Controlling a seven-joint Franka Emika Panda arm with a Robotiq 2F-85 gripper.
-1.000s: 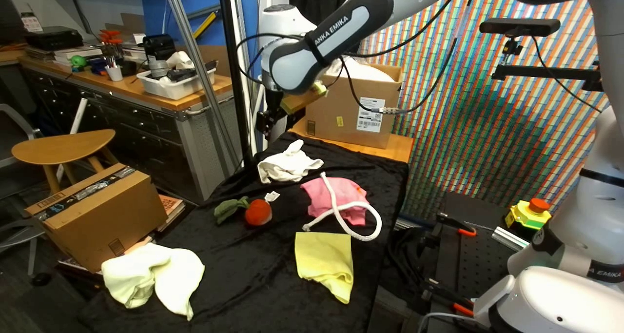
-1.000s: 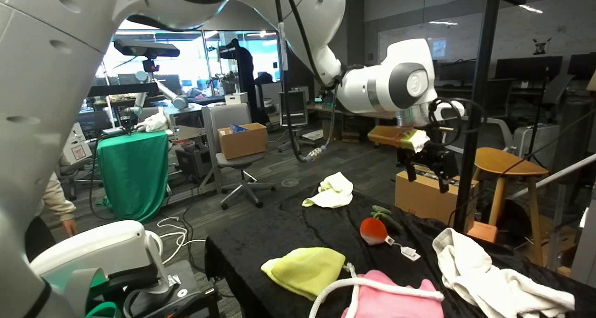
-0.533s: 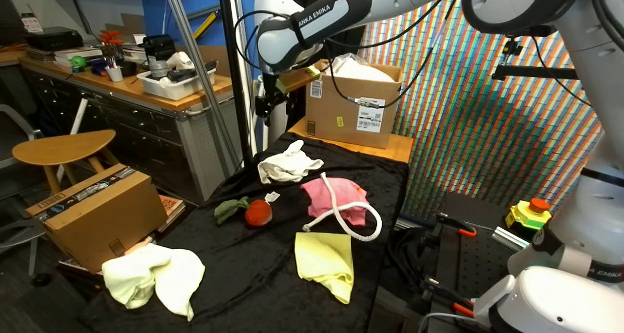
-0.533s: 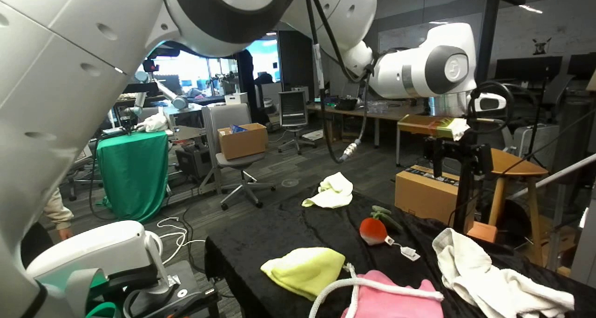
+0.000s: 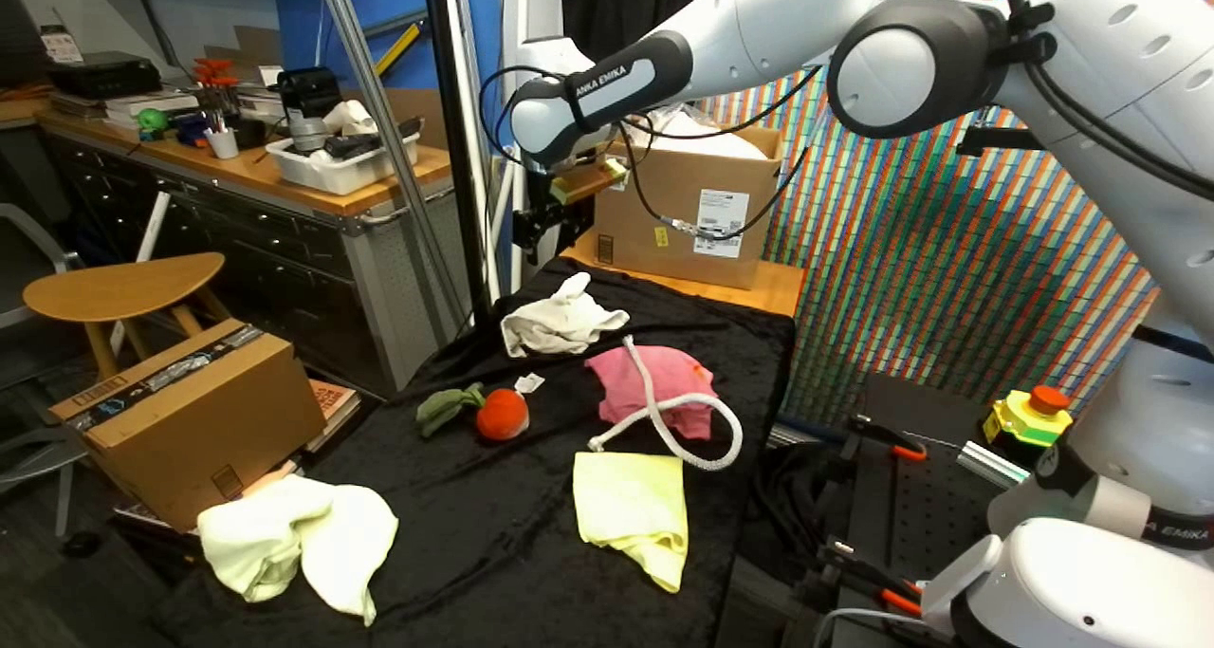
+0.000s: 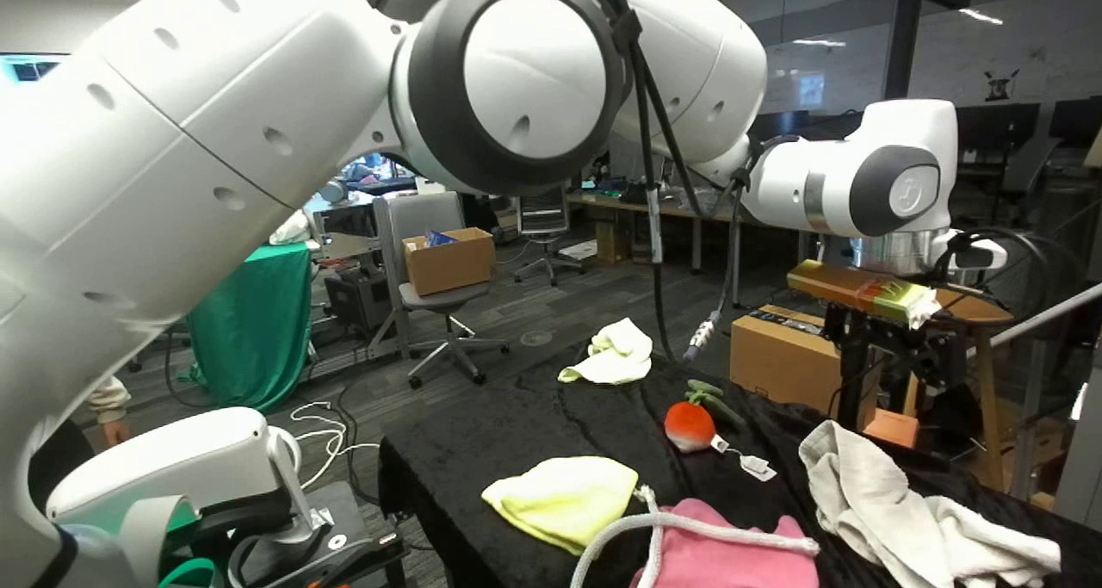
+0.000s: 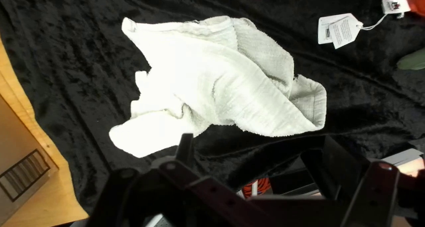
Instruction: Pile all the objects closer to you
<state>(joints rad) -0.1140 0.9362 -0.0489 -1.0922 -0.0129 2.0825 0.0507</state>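
Note:
My gripper (image 7: 254, 147) is open and empty, fingers wide apart. It hangs above the far end of the black-covered table (image 5: 455, 515), near the white towel (image 7: 215, 77), without holding it; it also shows in both exterior views (image 5: 550, 231) (image 6: 895, 360). The crumpled towel shows there too (image 5: 564, 324) (image 6: 913, 510). A pink cloth (image 5: 683, 368) lies nearer, with a white rope (image 5: 728, 430) across it. A yellow cloth (image 5: 631, 506) lies beside them. A red plush vegetable with green leaves (image 5: 503, 414) lies mid-table. A pale cloth (image 5: 337, 534) lies at another edge.
A large cardboard box (image 5: 678, 240) stands on the wooden tabletop (image 5: 780, 289) by the towel's end. A dark upright pole (image 5: 460, 136) stands close to the gripper. Another cardboard box (image 5: 190, 430) is beside the table. A loose cable (image 6: 659, 295) hangs from the arm.
My arm has swung farther across toward the towel's end of the table; the gripper rose a little, then came down. It stays open. The objects on the table have not moved.

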